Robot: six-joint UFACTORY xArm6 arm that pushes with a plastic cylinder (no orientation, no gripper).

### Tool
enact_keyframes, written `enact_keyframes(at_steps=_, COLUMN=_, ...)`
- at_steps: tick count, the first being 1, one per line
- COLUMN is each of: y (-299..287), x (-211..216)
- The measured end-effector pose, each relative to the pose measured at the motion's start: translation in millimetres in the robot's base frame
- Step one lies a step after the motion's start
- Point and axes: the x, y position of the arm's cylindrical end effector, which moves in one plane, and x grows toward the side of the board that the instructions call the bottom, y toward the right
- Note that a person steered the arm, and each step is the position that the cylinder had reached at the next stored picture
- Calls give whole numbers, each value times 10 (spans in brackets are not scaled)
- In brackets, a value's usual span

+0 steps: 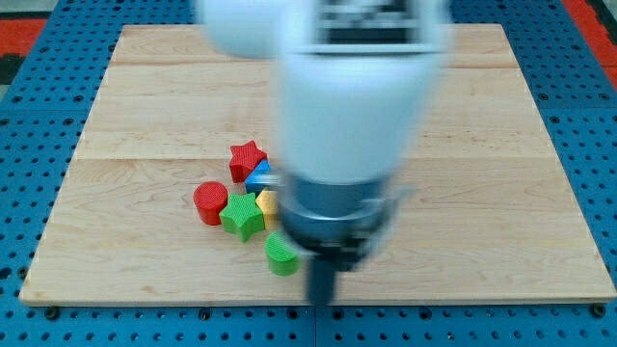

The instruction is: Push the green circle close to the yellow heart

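Note:
The green circle [281, 253] lies near the board's bottom edge, left of centre. A yellow block [267, 202], mostly hidden behind the arm, shows just above it, right of the green star [243, 214]; its shape cannot be made out. The arm's blurred white body [337, 96] and dark end [323, 280] cover the middle of the view. My tip [322, 301] is just right of the green circle, at the bottom edge of the board, very close to the circle.
A red star [248, 159], a red circle [210, 202] and a blue block [258, 176] cluster with the green star and yellow block. The wooden board [501, 193] rests on a blue perforated table [598, 145].

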Motion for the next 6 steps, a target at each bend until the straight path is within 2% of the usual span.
enact_keyframes(at_steps=1, y=-660, x=-172)
enact_keyframes(at_steps=2, y=-613, x=-242)
enact_keyframes(at_steps=3, y=-487, x=-53)
enact_keyframes(at_steps=4, y=-256, x=-135)
enact_keyframes(at_steps=5, y=-224, x=-407)
enact_keyframes(at_steps=6, y=-202, x=-427)
